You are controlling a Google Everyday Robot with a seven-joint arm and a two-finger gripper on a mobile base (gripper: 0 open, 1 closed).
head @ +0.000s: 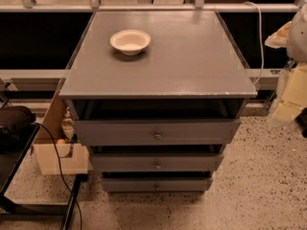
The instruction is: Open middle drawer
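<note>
A grey cabinet [163, 56] stands in the middle of the camera view with three drawer fronts. The middle drawer [120, 163] is the second front, medium in height, with a small round metal knob [157, 166] at its centre. Above it is the taller top front [110, 132] with a bigger knob [157, 135]. Below it is the thin bottom front [129, 185]. My gripper [287, 104] hangs pale and yellowish at the right edge, well right of the cabinet, above the floor and away from the knob.
A white bowl [130, 41] sits on the cabinet top at the back left. A cardboard box [55, 157] stands on the floor left of the drawers. A black stand and cable [57, 166] are at the lower left. A railing [144, 7] runs behind. Speckled floor [259, 186] lies in front.
</note>
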